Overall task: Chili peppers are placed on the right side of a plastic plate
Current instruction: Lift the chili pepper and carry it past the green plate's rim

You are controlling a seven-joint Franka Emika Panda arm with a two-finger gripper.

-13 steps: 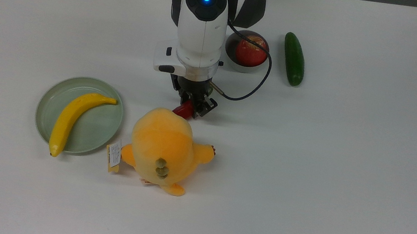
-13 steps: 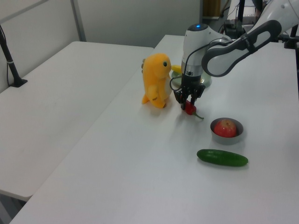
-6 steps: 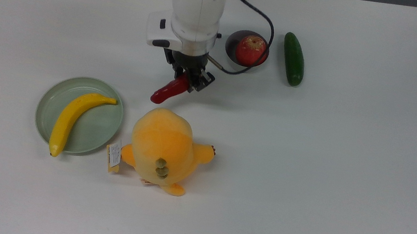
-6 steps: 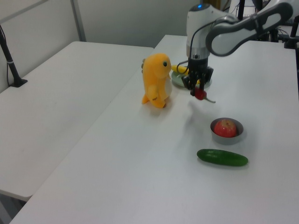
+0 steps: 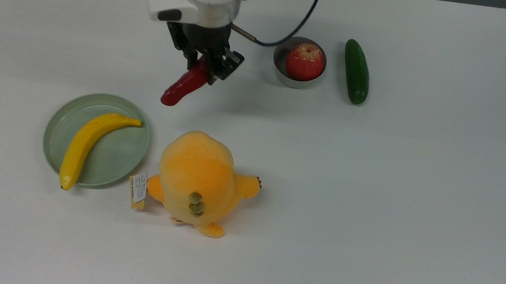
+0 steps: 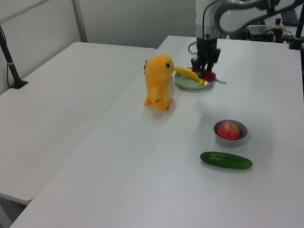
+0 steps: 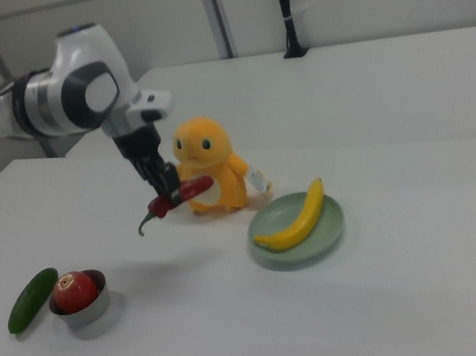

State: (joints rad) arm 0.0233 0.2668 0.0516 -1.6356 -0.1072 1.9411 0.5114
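— What kind of place is this?

— It looks like a lab where people test a robot. A big white table [image 5: 374,205] stands in a plain room, and a white robot arm [image 7: 42,101] reaches over it.

— What else tells you that?

— The things on the table are toys and pretend food. A yellow plush toy [image 5: 199,181] sits in the middle of them. Just beside the plush toy lies a banana [image 5: 87,145] on a green plate [image 5: 123,155]. Well apart from the plush toy sit an apple [image 5: 304,61] in a small bowl [image 5: 280,68] and a cucumber [image 5: 355,78].

— And behind the plush toy?

— Another white table [image 7: 367,74], bare grey walls [image 6: 137,19], and black poles [image 7: 285,6] clamped to table edges.
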